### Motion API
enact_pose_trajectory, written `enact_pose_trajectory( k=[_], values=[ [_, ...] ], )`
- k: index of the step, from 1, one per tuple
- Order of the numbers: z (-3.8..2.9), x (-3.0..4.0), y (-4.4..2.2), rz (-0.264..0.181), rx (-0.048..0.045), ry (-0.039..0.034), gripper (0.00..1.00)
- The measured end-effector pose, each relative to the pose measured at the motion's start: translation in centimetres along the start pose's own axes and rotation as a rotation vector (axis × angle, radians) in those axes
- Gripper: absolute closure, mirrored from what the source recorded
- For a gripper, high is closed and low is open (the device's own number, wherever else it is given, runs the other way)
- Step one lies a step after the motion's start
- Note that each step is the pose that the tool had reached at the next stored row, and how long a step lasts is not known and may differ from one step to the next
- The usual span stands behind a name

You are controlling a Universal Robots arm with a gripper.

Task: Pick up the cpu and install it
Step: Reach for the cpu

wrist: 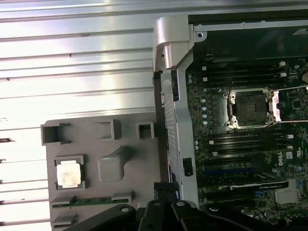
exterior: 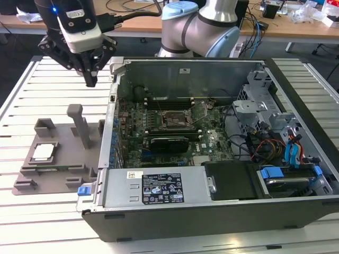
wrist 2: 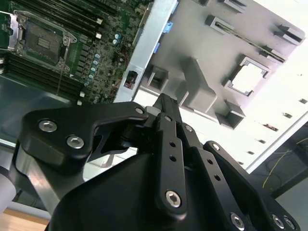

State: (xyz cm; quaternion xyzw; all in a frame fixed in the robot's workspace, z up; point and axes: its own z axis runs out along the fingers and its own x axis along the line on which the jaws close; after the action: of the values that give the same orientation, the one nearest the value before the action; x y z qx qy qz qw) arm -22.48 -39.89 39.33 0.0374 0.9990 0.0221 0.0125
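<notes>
Gripper (exterior: 91, 80) hangs in the air above the far end of the grey tray (exterior: 58, 174), near the wall of the open computer case (exterior: 159, 193). The fingers are closed together with nothing between them. The cpu (exterior: 44, 152) lies flat in its square recess in the tray, on the exterior view's left, well apart from the gripper. The motherboard socket (exterior: 174, 120) stands open and unfilled inside the case.

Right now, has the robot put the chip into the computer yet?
Not yet. Nothing looks done: the cpu lies in the grey tray, and the socket on the motherboard sits open and empty. In hand: nothing. The hand hangs shut above the tray, beside the case wall. Left: both picking it up and installing it.
</notes>
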Motion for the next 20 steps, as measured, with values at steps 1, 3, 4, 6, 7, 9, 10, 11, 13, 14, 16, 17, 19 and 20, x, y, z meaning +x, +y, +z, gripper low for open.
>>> enact_pose_trajectory(
  k=[1,3,4,6,7,9,10,11,13,14,16,17,19,20],
  values=[
    [0.0,0.19,-0.01,0.0,0.0,0.0,0.89],
    [-0.01,0.51,-0.04,0.0,0.0,0.0,0.89],
    [-0.02,0.81,-0.06,0.0,-0.0001,0.0,0.89],
    [-0.03,1.12,-0.08,0.0,-0.0001,0.0,0.89],
    [-0.04,1.4,-0.1,0.0,0.0,0.0,0.89],
    [-0.07,2.63,-0.19,0.0,0.0,0.0,0.89],
    [-0.09,3.77,-0.28,0.0,-0.0001,-0.0001,0.89],
    [-0.13,5.43,-0.4,0.0,0.0,0.0,0.89],
    [-0.18,7.42,-0.55,0.0,0.0,0.0,0.89],
    [-0.2,8.35,-0.62,0.0,-0.0001,-0.0001,0.89],
    [-0.21,8.96,-0.67,0.0,0.0,0.0,0.89],
    [-0.23,9.38,-0.7,0.0,0.0,0.0,0.89],
    [-0.24,9.85,-0.73,0.0,0.0,0.0,0.89],
    [-0.24,10.18,-0.75,0.0,0.0,-0.0001,0.89]
  ],
)
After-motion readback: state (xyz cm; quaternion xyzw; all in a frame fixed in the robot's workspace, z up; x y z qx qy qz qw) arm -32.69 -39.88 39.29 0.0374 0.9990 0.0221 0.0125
